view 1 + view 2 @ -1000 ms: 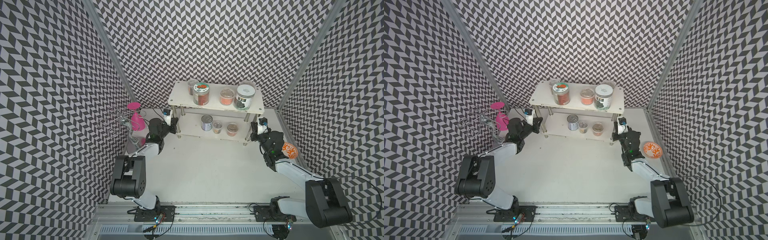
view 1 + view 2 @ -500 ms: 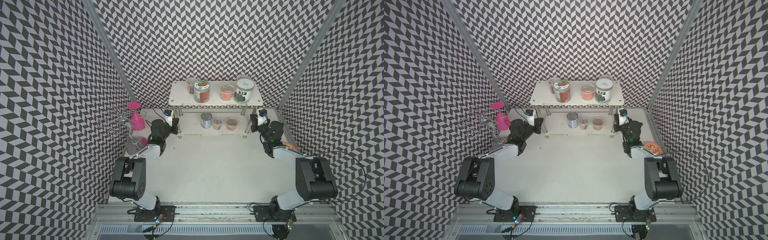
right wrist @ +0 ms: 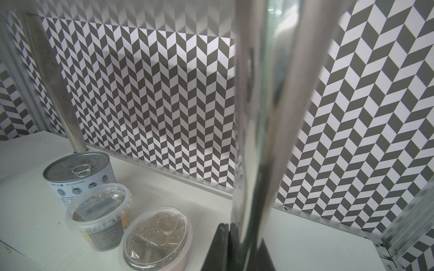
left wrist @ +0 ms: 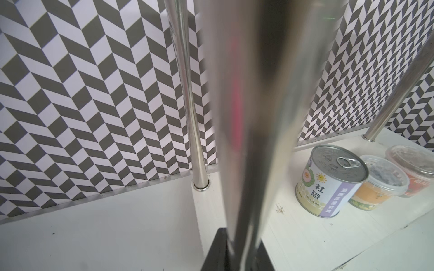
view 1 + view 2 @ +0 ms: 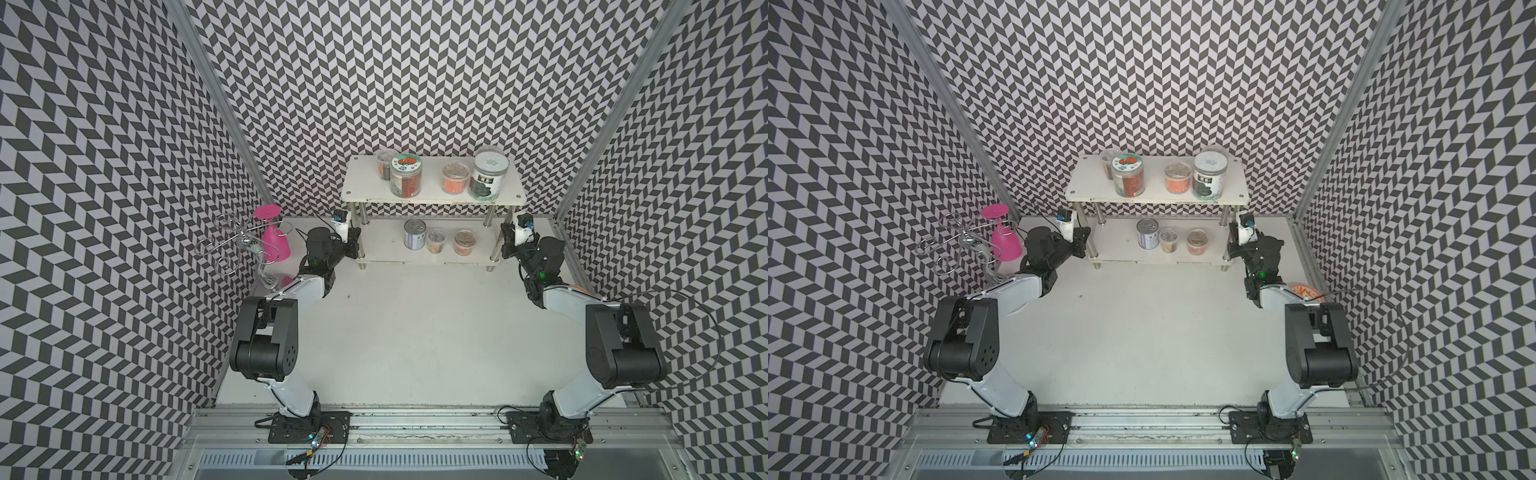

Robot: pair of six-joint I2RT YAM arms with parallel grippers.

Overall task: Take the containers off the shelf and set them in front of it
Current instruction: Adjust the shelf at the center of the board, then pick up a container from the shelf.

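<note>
The white two-tier shelf [image 5: 432,192] [image 5: 1156,193] stands at the back wall. Its top tier carries a clear tub [image 5: 384,163], a teal-orange-lidded jar [image 5: 405,178], an orange-filled tub [image 5: 454,178] and a white-lidded dark-label jar [image 5: 487,176]. On the lower tier stand a pull-tab can [image 5: 414,235] [image 4: 328,180] [image 3: 77,173] and two clear tubs [image 5: 435,241] [image 5: 464,242]. My left gripper [image 5: 354,243] [image 4: 242,237] is shut on the shelf's front left chrome leg [image 4: 253,117]. My right gripper [image 5: 505,245] [image 3: 244,234] is shut on the front right leg [image 3: 263,117].
A pink goblet [image 5: 274,237] hangs upside down on a silver wire stand [image 5: 239,245] left of the shelf, just behind my left arm. An orange-patterned dish [image 5: 1306,291] lies by the right wall, partly under my right arm. White table [image 5: 415,332] spreads in front of the shelf.
The shelf's right end has swung back toward the wall with my right gripper on its leg, so it now sits square. My left gripper has stayed on its leg.
</note>
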